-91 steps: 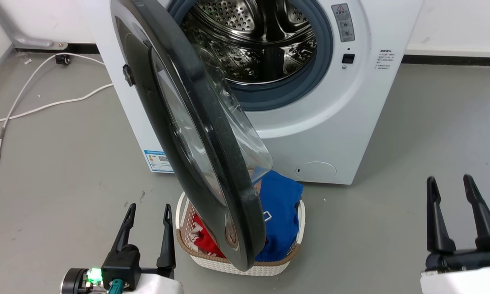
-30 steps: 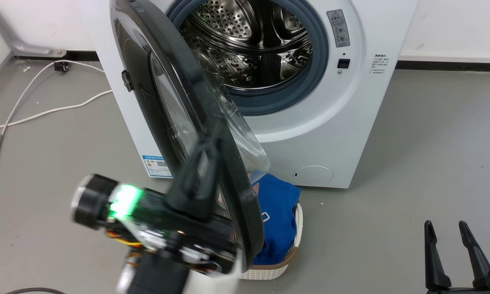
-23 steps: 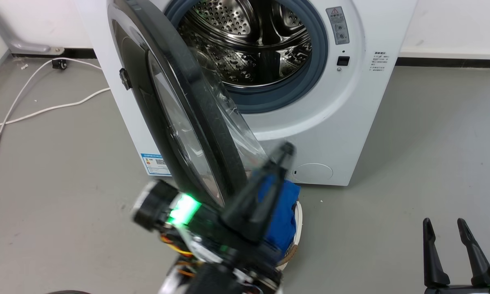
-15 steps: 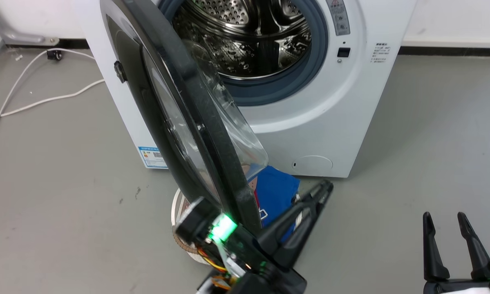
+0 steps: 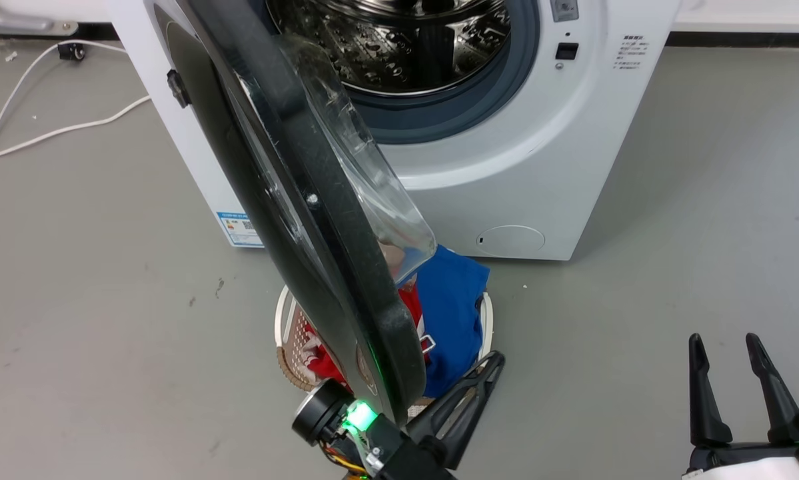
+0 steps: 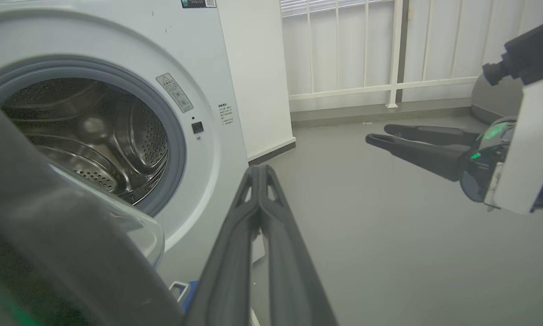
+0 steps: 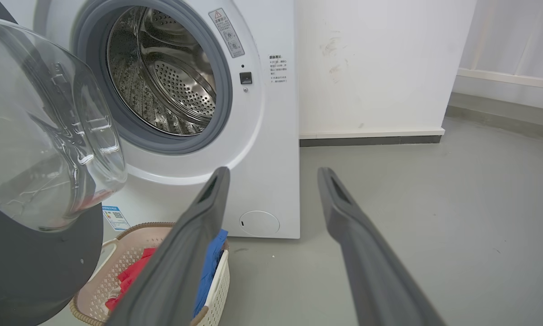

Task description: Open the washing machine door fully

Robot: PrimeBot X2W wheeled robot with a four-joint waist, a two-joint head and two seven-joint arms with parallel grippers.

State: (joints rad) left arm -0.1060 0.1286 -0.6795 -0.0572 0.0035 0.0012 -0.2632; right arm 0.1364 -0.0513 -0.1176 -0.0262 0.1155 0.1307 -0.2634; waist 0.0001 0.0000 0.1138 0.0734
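Down at bottom centre, the left gripper (image 5: 492,365), clenched on nothing, lies just right of the door (image 5: 332,233) (half-open, edge-on, slanting from upper left over a basket (image 5: 279,320)). The right gripper (image 5: 724,341) is spread at lower right.

So the left gripper (image 6: 258,171) comes up from the bottom middle with its two fingers pressed together at the tips, nothing between them. The washing machine door (image 6: 49,235) is a blurry dark rim just to its left, with its glass bowl (image 6: 141,228) poking out. Behind it, the white washing machine (image 6: 208,68) has its steel drum (image 6: 94,136) exposed. The right gripper (image 6: 377,133) hangs over the grey floor (image 6: 389,253) at the right, fingers slightly apart and pointing toward the machine.
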